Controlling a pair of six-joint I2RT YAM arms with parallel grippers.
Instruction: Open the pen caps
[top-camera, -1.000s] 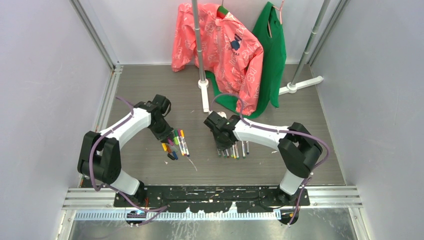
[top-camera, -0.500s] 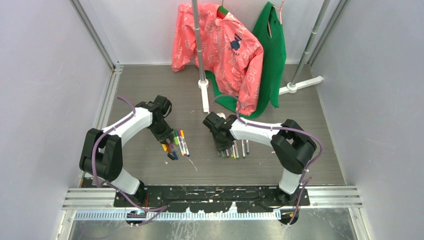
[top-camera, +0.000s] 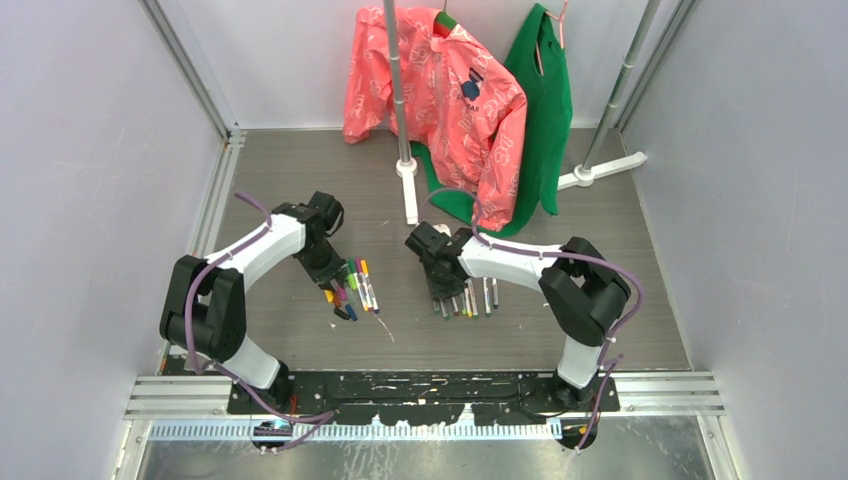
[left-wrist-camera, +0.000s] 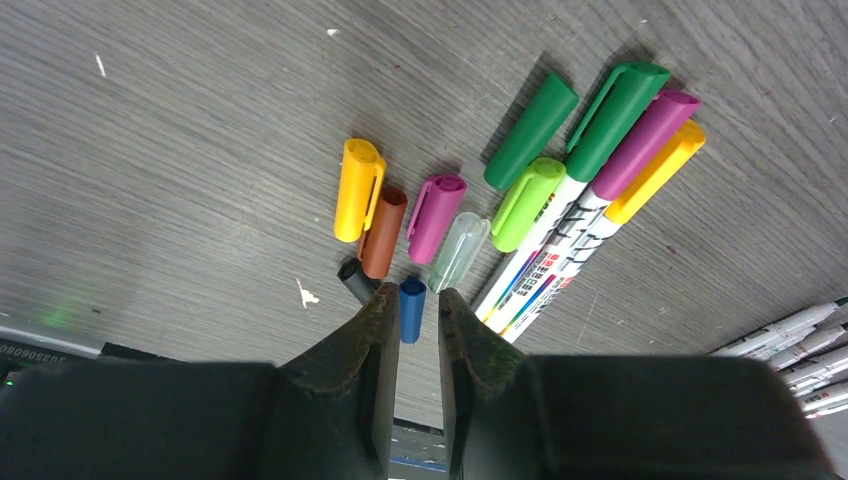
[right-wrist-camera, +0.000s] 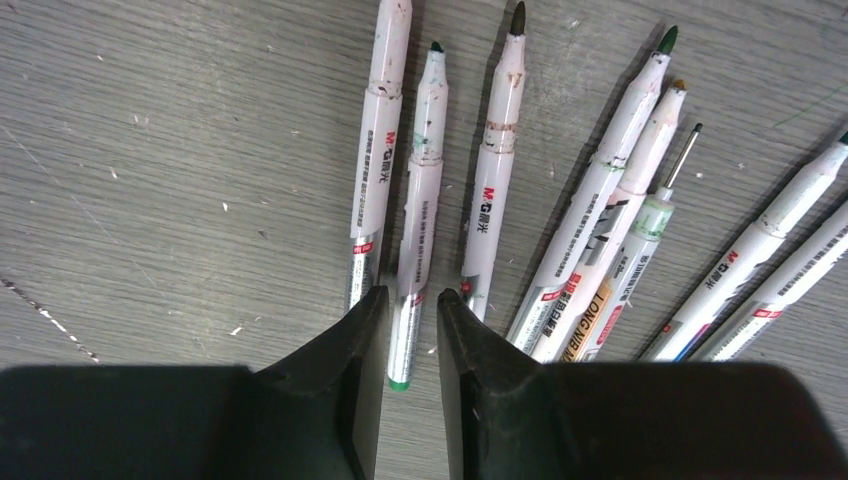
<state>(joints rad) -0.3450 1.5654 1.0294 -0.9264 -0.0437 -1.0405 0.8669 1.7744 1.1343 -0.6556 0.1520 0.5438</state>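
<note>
Loose pen caps lie in a cluster left of centre: yellow (left-wrist-camera: 357, 190), brown (left-wrist-camera: 383, 230), magenta (left-wrist-camera: 435, 215), clear (left-wrist-camera: 460, 250), light green, dark green (left-wrist-camera: 532, 130), black (left-wrist-camera: 355, 280) and blue (left-wrist-camera: 412, 308). Beside them lie capped pens (left-wrist-camera: 560, 235) with green, purple and yellow caps. My left gripper (left-wrist-camera: 415, 298) (top-camera: 330, 272) hangs low over the cluster, open a little, with the blue cap lying between its fingertips. Several uncapped pens (top-camera: 470, 298) lie in a row on the right. My right gripper (right-wrist-camera: 410, 295) (top-camera: 440, 285) is open astride one green-ended pen (right-wrist-camera: 418, 200) that rests on the table.
A garment rack's pole and white foot (top-camera: 410, 190) stand behind the pens, with a pink garment (top-camera: 440, 90) and a green one (top-camera: 545, 110) hanging down to the table. A second white foot (top-camera: 600, 170) lies at the back right. Grey walls close in both sides.
The right gripper's jaws have widened around the pen and the right arm's elbow has shifted slightly left. The left gripper has barely moved and opened slightly.
</note>
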